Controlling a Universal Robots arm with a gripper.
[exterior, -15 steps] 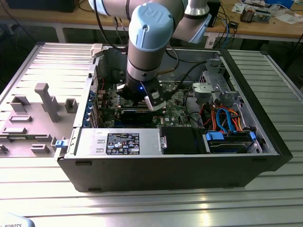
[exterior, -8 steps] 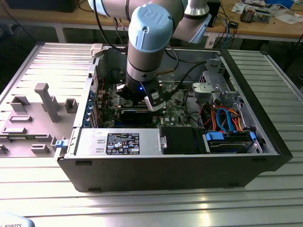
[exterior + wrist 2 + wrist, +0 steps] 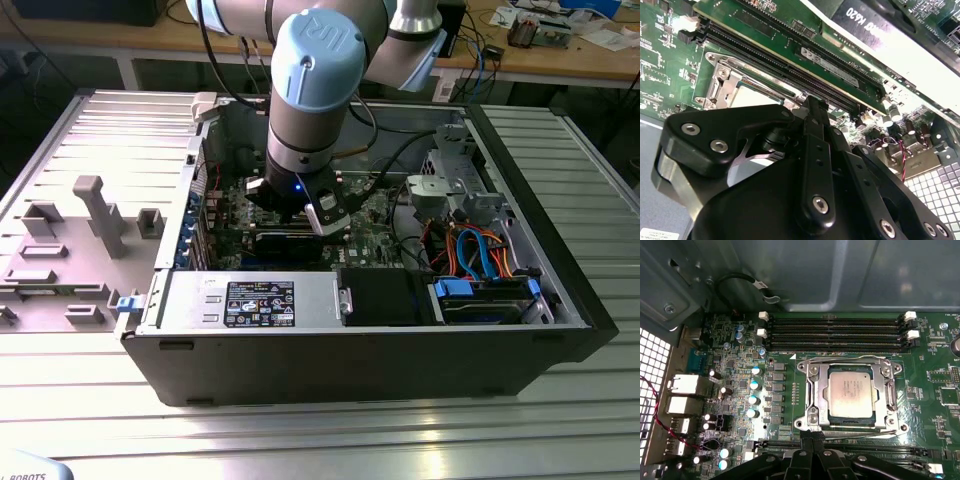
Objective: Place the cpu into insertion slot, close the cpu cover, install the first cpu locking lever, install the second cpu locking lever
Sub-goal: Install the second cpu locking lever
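The open black computer case [image 3: 400, 340] is lying on the ribbed grey metal counter [image 3: 330, 440], and the grey-and-blue robot arm [image 3: 310, 90] is reaching down into it over the green motherboard [image 3: 940, 405]. In the first wrist view, the long black memory slots [image 3: 835, 332] are running along one side of the square silvery insertion slot [image 3: 812, 410].

The small flat square cpu with its silvery-grey metal top [image 3: 850, 394] is already sitting inside the insertion slot. The thin silvery cpu cover [image 3: 887, 390], a frame plate with a large window, is lying down flat around the chip, so placement and cover closing appear done. A thin wire locking lever [image 3: 860, 431] is running along the socket edge nearest the gripper; whether it is latched under its hook cannot be told. The other lever cannot be made out clearly, so the lever steps are judged to be what is left.

The black gripper [image 3: 812, 437] is hovering right at that near socket edge, its fingertips [image 3: 806, 436] pressed close together in a narrow stance. It is holding nothing that can be seen, and its tips are sitting just beside the end of the wire lever.
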